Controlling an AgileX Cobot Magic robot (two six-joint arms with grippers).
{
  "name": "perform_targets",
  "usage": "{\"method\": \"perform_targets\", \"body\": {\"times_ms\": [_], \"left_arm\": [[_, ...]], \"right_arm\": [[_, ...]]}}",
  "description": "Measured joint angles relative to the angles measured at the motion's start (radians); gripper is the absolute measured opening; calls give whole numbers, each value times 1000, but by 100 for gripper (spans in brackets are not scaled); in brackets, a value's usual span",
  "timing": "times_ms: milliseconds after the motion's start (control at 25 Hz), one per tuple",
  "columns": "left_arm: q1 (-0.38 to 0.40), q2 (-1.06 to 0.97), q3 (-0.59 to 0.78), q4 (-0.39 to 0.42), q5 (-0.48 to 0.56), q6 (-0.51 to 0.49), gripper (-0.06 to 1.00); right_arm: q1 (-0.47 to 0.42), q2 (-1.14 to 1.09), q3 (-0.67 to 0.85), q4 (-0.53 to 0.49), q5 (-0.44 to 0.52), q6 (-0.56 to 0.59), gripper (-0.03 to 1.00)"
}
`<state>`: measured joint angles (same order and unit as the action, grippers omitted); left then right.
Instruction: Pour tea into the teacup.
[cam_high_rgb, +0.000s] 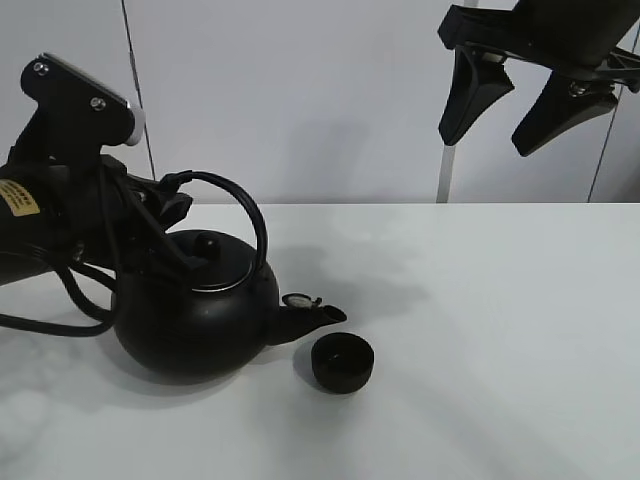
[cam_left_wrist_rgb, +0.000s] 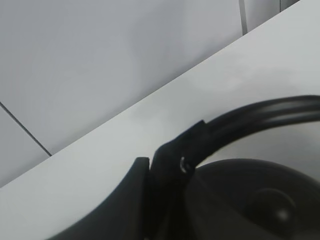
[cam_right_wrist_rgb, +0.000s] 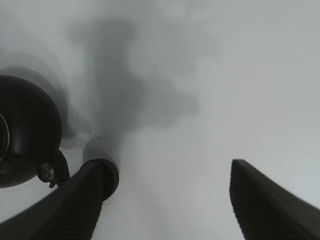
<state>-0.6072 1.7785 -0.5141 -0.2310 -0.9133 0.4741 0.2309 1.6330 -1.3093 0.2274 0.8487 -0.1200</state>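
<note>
Gripping the arched handle of the big round black kettle (cam_high_rgb: 195, 315), the left gripper (cam_high_rgb: 160, 215) had its jaws shut on it, spout still about level over the small round black teacup (cam_high_rgb: 342, 362) on the white bench (cam_high_rgb: 500, 350). Pouring had not begun yet. The right gripper (cam_high_rgb: 500, 105) hung high, well apart, jaws apart and empty. Next, the kettle probably needed tilting to fill the cup.

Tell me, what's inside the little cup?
The teacup looks dark and glossy inside, so I cannot tell if it holds tea. The kettle spout hangs over its rim.
</note>
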Motion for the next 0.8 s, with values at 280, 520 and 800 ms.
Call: {"method": "perform_targets", "body": {"times_ms": [280,520,800], "left_arm": [[0,0,0,0,-1,40,10],[0,0,0,0,-1,87,10],[0,0,0,0,-3,122,10]], "right_arm": [[0,0,0,0,0,0,49],[0,0,0,0,0,0,49],[0,0,0,0,0,0,49]]}}
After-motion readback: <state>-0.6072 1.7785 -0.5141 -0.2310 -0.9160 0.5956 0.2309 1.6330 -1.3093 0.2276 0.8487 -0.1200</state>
